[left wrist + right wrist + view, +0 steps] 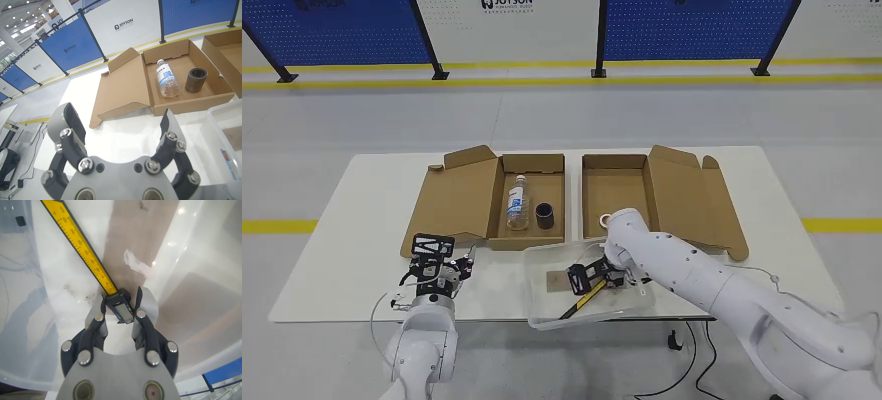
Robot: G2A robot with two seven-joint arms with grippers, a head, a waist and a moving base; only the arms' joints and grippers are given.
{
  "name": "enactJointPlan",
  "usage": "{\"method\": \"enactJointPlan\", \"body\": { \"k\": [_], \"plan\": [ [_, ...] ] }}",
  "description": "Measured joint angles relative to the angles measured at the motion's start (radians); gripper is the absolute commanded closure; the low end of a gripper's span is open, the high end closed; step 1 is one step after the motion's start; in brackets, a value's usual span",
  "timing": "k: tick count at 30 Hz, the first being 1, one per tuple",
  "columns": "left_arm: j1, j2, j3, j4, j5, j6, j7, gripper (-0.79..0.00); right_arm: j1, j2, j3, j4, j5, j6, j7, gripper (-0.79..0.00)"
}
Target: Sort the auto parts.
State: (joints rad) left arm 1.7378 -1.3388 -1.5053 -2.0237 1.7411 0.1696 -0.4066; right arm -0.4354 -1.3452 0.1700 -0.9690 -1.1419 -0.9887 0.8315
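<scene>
A white desk [362, 230] carries two open brown cardboard boxes side by side and, at its near edge, a clear plastic bin [542, 270]. A yellow-and-black digital caliper [83, 249] lies slantwise on the floor of the bin, its ruled yellow beam running toward the near left corner. The right pincer [121, 292] is down inside the bin, closing on the caliper's black display head, with one dark finger pad on each side of it. A pale brown patch and a scrap of clear tape show on the bin floor just beyond the fingers.

The left cardboard box [542, 185] holds a clear plastic bottle [517, 201] lying on its side and, just to its right, a dark metal cylinder [545, 215] standing upright; the two are apart. The right cardboard box [617, 190] sits beside it, lid folded out to the right.

The left pincer [117, 108] hangs over the near left part of the desk, left of the bin, released and holding nothing.
</scene>
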Motion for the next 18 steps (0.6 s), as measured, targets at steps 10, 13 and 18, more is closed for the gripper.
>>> {"method": "enactJointPlan", "body": {
  "k": [10, 13, 18],
  "plan": [
    [0.000, 0.000, 0.000, 0.000, 0.000, 0.000, 0.000, -0.785, -0.003, -0.046, 0.000, 0.056, -0.028, -0.014, -0.014, -0.117],
    [0.000, 0.000, 0.000, 0.000, 0.000, 0.000, 0.000, -0.785, -0.004, -0.056, 0.000, 0.063, -0.027, -0.015, -0.014, -0.080],
    [0.000, 0.000, 0.000, 0.000, 0.000, 0.000, 0.000, -0.785, -0.005, -0.068, 0.000, 0.061, -0.018, -0.014, -0.014, 0.000]
  ]
}}
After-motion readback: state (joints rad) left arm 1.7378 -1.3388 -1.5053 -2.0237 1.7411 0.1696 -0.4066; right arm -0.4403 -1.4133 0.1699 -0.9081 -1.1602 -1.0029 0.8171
